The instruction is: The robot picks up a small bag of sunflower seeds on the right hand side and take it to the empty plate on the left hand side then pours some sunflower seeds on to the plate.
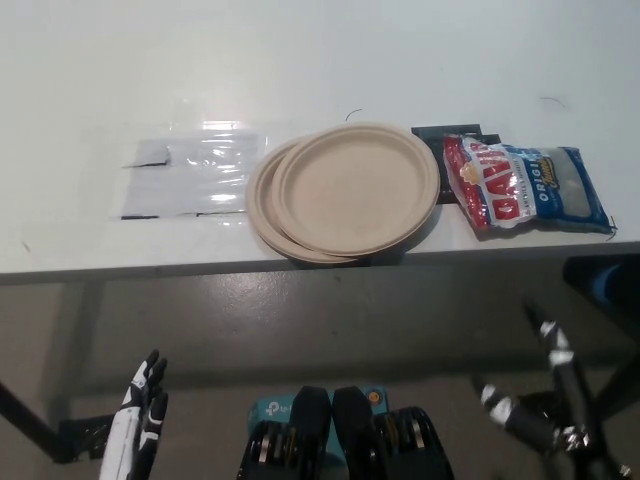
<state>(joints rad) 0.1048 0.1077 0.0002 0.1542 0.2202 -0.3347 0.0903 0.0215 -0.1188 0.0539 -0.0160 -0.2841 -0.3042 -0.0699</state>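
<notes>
Now, both arms wait short of the table's front edge, and nothing is grasped yet.

Going left to right, we see the white left robot hand (138, 425) resting at lower left, released with its digits apart, then a clear plastic sheet (195, 170), then stacked paper plates (345, 190) near the front edge. The seed bag (525, 187) lies flat just right of them; we judge it light, soft and slick, best pinched near its top corner. Room above looks open. The black right robot hand (545, 400) hovers low; we cannot tell its state.
</notes>
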